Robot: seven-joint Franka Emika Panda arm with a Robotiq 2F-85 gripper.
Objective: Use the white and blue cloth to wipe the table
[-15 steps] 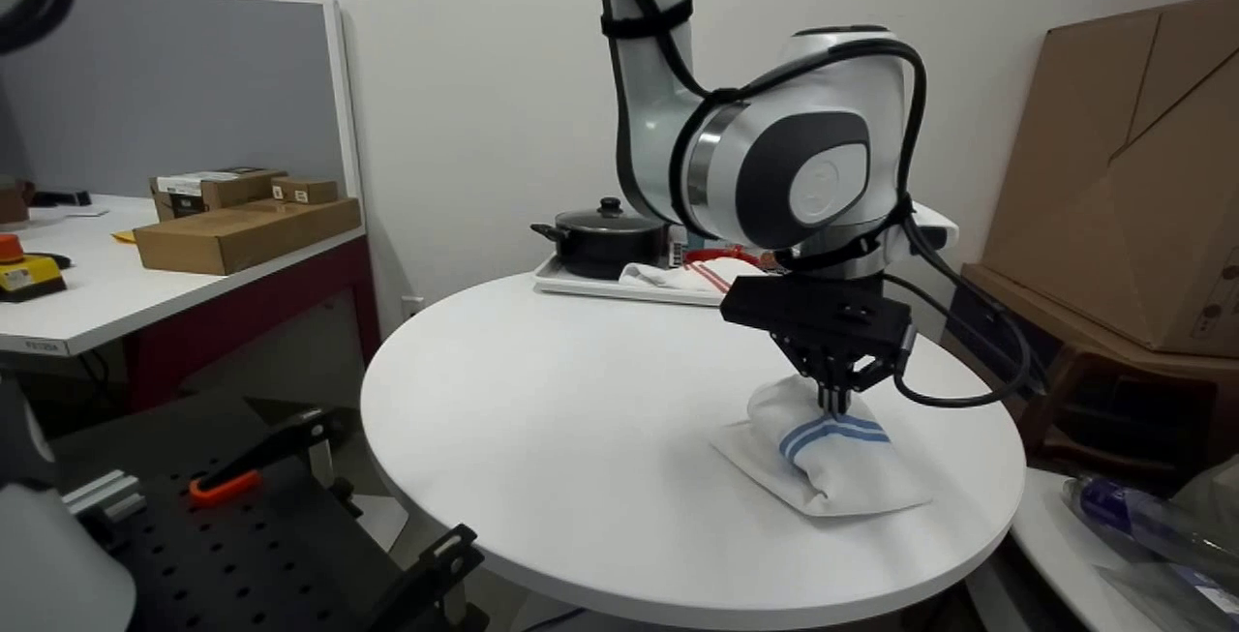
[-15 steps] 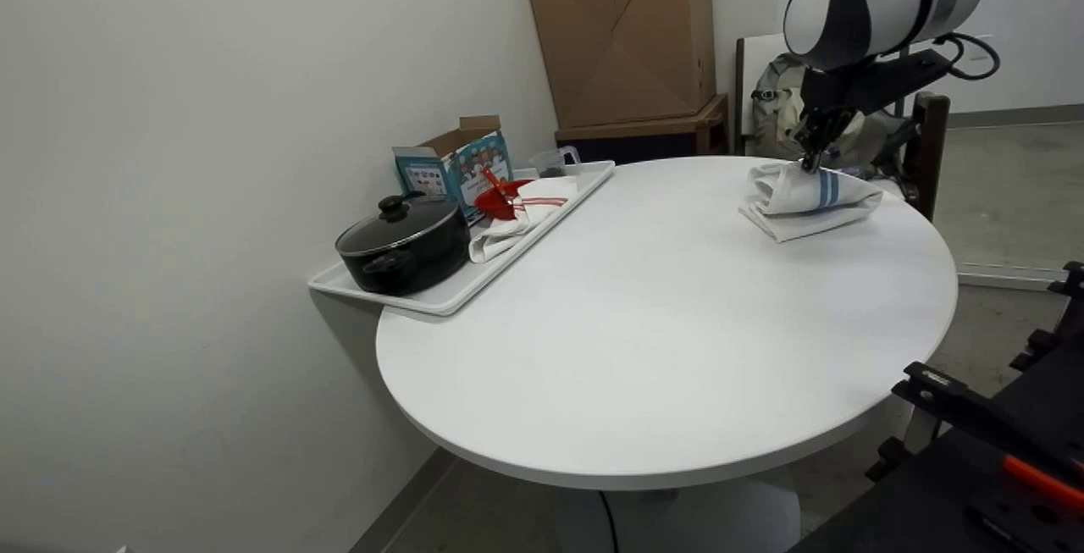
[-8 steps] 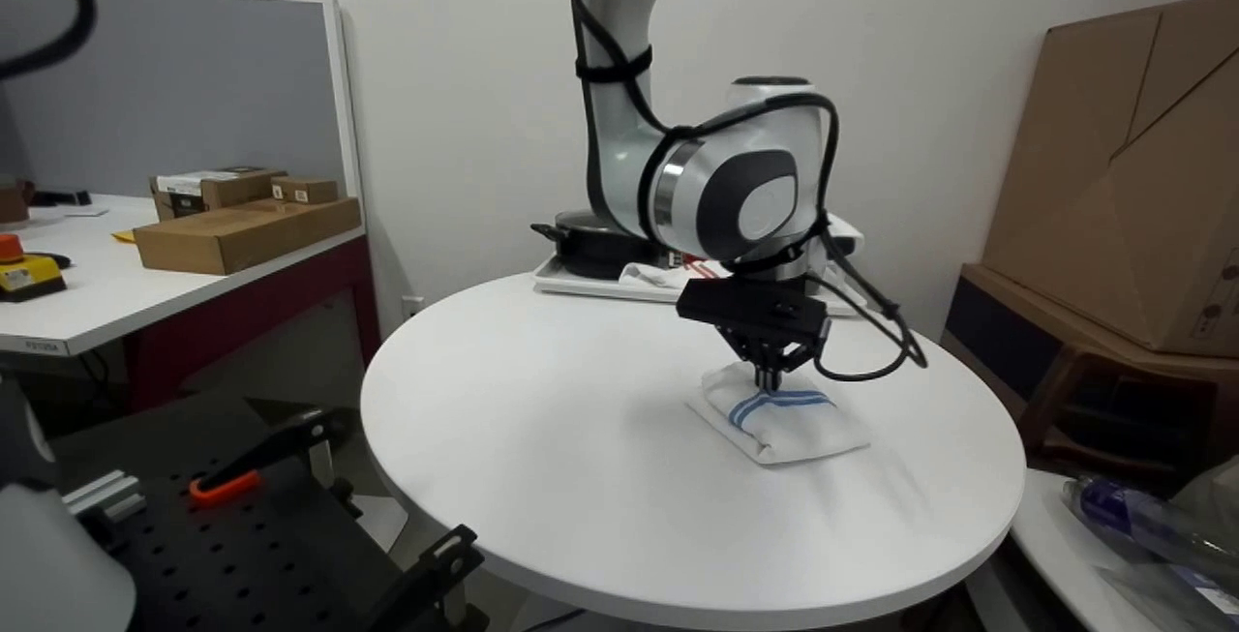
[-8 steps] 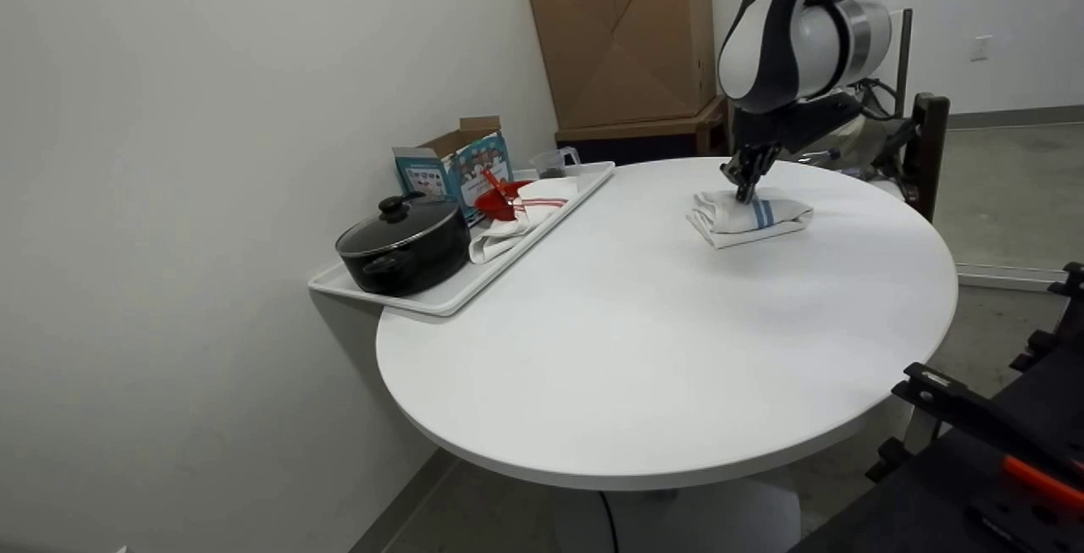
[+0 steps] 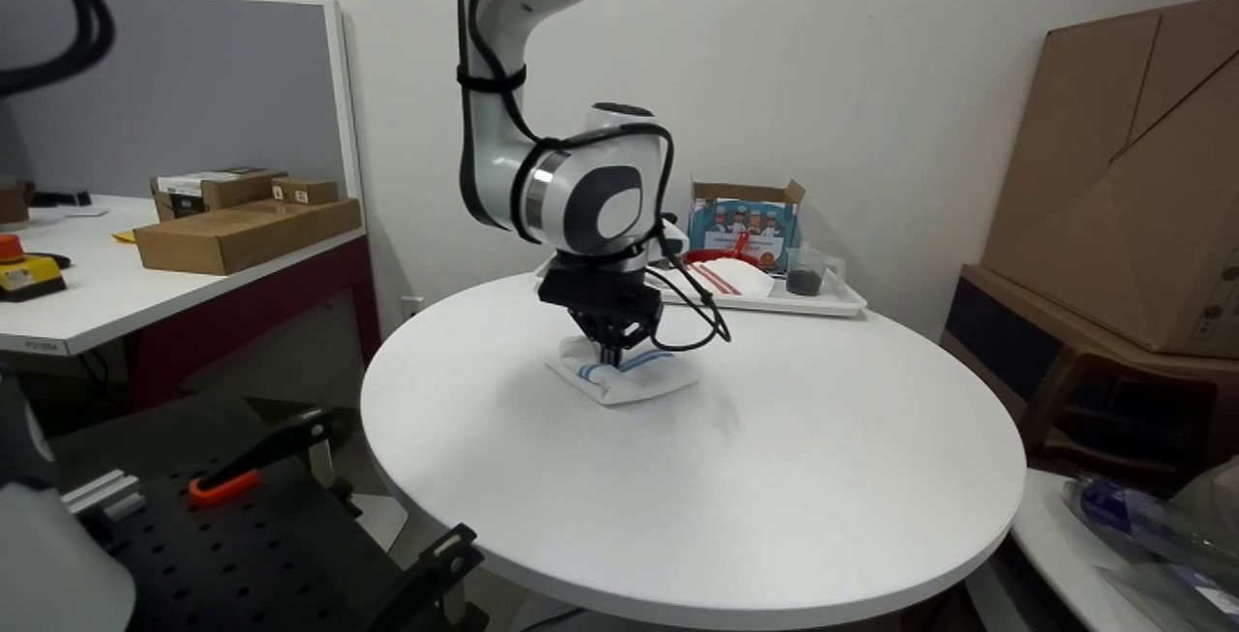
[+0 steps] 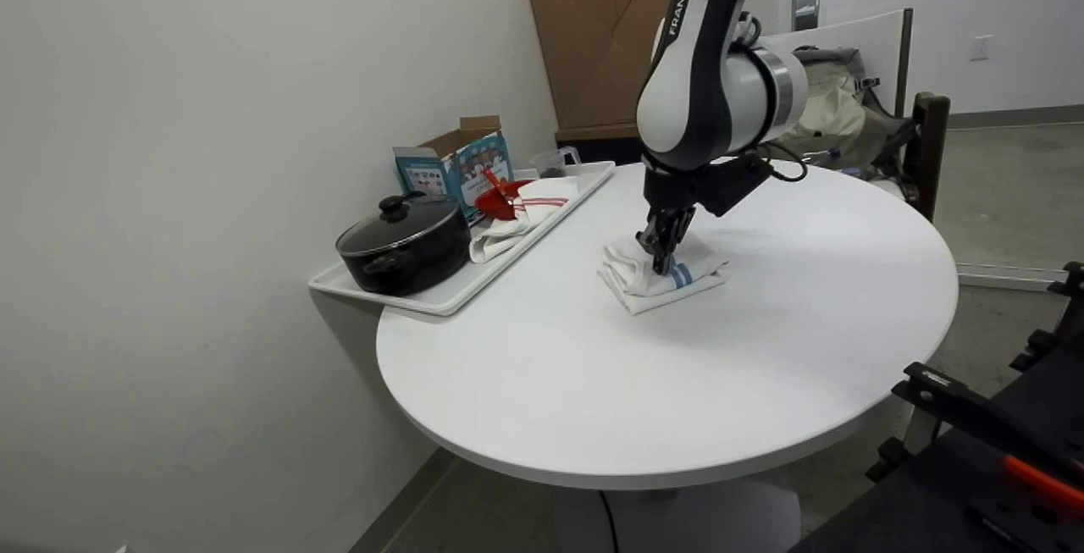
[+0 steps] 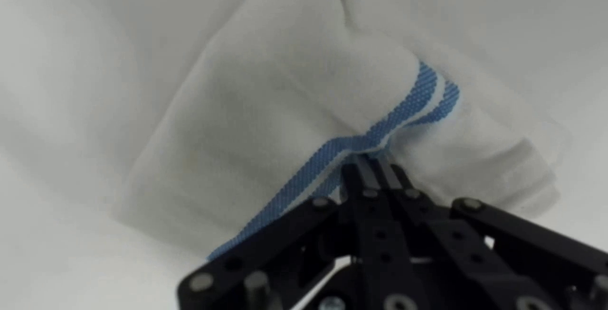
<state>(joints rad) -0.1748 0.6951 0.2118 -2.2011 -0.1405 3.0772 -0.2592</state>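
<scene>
The white cloth with blue stripes (image 5: pixel 650 380) lies folded and bunched on the round white table (image 5: pixel 736 506). It also shows on the table in an exterior view (image 6: pixel 637 284) and fills much of the wrist view (image 7: pixel 266 106). My gripper (image 5: pixel 611 357) points down onto the cloth's middle, in an exterior view too (image 6: pixel 662 265). In the wrist view the fingers (image 7: pixel 373 163) are close together on a pinched fold at the blue stripes. The very fingertips are hidden in the fold. The cloth's lower layer rests flat on the table.
A white tray (image 6: pixel 449 301) stands at the table's wall-side edge. It holds a black pot (image 6: pixel 405 248), a red-striped cloth (image 6: pixel 546 197), a red bowl-like item (image 6: pixel 498 201), a blue box (image 6: pixel 483 165) and a clear cup (image 5: pixel 804 274). A large cardboard box (image 5: pixel 1133 177) stands beyond the table.
My gripper and the cloth have slid left across the table in both exterior views, with the cloth staying gripped. The arm has uncovered more of the tray in an exterior view.
</scene>
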